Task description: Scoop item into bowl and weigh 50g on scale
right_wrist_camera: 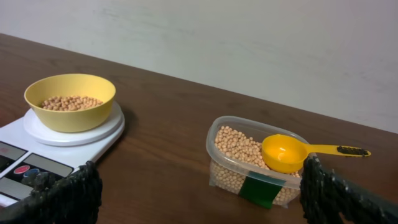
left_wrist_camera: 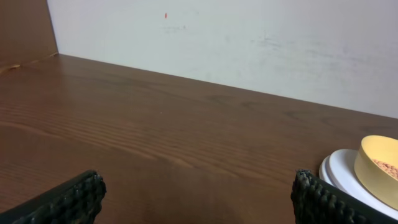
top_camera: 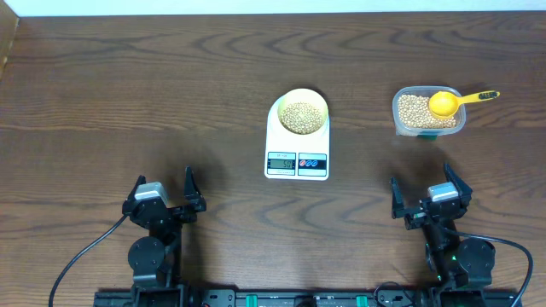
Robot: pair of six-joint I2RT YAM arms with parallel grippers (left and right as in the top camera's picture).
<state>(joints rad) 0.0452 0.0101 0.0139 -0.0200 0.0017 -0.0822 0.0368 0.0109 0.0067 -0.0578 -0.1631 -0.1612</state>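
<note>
Overhead view: a pale-yellow bowl point(top_camera: 281, 109) of beans point(top_camera: 303, 118) sits on the white scale point(top_camera: 295, 173) mid-desk point(top_camera: 128, 102). To its right, a yellow scoop point(top_camera: 444, 103) rests in a clear tub point(top_camera: 397, 107) of beans. The left hand point(top_camera: 164, 193) and right hand point(top_camera: 424, 191) sit near the front edge, fingers spread apart.

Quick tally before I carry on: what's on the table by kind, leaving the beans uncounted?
Bowl: 1
Scale: 1
Tub: 1
Scoop: 1
Total: 4
</note>
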